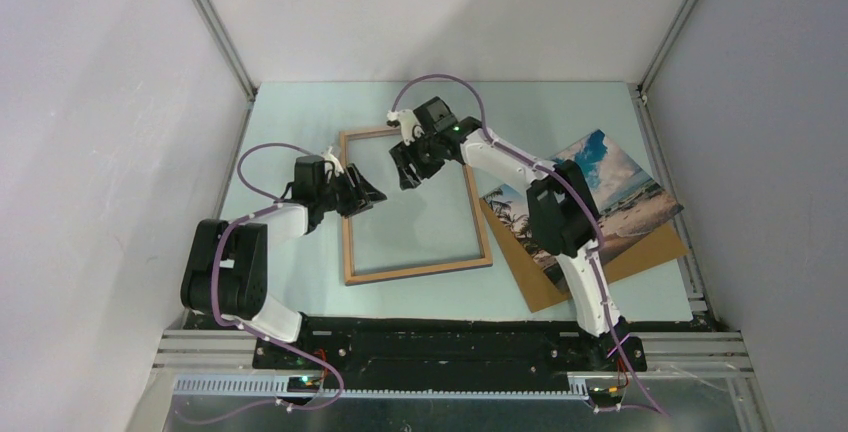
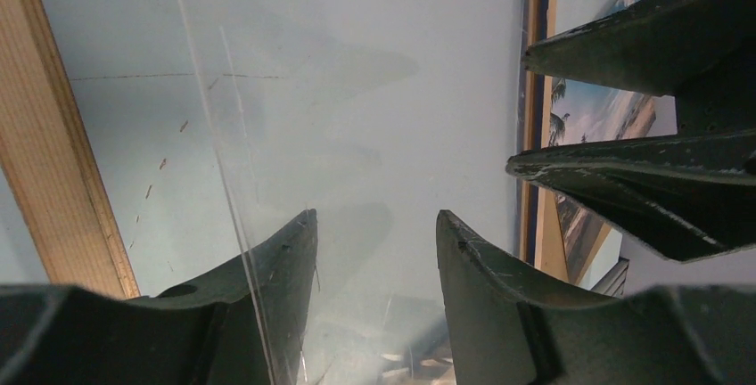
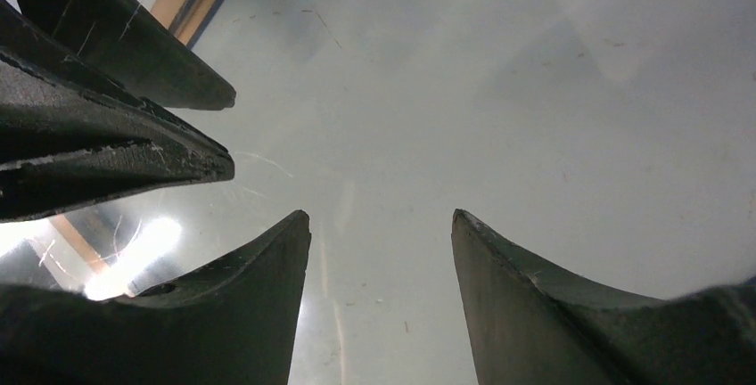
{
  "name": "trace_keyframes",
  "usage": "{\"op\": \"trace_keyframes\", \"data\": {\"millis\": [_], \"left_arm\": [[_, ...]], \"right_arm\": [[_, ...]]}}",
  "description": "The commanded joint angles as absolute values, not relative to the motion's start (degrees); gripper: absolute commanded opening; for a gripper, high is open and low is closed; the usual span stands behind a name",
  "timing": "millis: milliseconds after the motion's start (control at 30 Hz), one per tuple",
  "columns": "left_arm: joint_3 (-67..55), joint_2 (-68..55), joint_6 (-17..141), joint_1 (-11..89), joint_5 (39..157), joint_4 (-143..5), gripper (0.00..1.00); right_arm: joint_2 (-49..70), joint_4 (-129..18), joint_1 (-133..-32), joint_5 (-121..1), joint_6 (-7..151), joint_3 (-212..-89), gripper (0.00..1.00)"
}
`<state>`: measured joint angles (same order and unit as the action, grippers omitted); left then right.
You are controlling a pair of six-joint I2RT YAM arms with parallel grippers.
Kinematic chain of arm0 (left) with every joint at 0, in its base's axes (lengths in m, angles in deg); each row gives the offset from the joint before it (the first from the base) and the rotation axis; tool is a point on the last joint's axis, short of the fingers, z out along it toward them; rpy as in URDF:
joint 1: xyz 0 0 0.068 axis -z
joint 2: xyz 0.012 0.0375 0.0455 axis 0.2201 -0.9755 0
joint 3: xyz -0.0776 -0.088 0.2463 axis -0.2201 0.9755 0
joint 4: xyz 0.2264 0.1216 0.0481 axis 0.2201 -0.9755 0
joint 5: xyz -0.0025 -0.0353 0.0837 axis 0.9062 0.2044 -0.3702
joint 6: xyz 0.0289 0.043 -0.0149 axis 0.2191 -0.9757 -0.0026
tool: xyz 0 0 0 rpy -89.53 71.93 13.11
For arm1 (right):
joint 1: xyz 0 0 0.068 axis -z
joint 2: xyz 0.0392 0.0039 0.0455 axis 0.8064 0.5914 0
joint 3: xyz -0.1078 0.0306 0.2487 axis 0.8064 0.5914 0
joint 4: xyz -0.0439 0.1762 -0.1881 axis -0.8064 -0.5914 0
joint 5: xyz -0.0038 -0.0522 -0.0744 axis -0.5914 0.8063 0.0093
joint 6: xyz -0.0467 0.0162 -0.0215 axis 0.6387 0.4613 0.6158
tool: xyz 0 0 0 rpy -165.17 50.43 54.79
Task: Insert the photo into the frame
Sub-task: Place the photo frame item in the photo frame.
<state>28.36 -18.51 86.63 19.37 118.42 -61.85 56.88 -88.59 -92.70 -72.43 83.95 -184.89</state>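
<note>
The pale green table (image 1: 300, 122) holds the frame (image 1: 420, 272) at its middle, lying flat with its wood-brown side up. To the right a brown board (image 1: 650, 247) lies at an angle. The photo (image 1: 620, 187) rests picture-up on that board, its left corner close beside the frame and partly hidden by the right arm. The left gripper (image 1: 368, 195) hangs over the frame's left rail, its jaws apart on nothing. The right gripper (image 1: 408, 174) hangs over the pane near the top rail, also spread and empty.
</note>
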Motion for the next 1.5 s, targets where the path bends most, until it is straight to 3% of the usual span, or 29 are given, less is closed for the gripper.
{"op": "trace_keyframes", "data": {"millis": [0,1033,1467], "left_arm": [[25.8,-18.8,85.2,20.1,118.3,-61.1,0.56],[24.8,-18.1,84.3,20.1,117.7,-63.4,0.61],[22.5,-15.9,80.6,20.0,113.4,-70.2,0.79]], "right_arm": [[59.3,-90.4,-93.8,-70.0,85.3,-189.0,0.63],[64.0,-90.4,-94.3,-68.4,84.0,-188.4,0.62],[63.7,-90.4,-93.6,-68.4,84.1,-187.5,0.62]]}}
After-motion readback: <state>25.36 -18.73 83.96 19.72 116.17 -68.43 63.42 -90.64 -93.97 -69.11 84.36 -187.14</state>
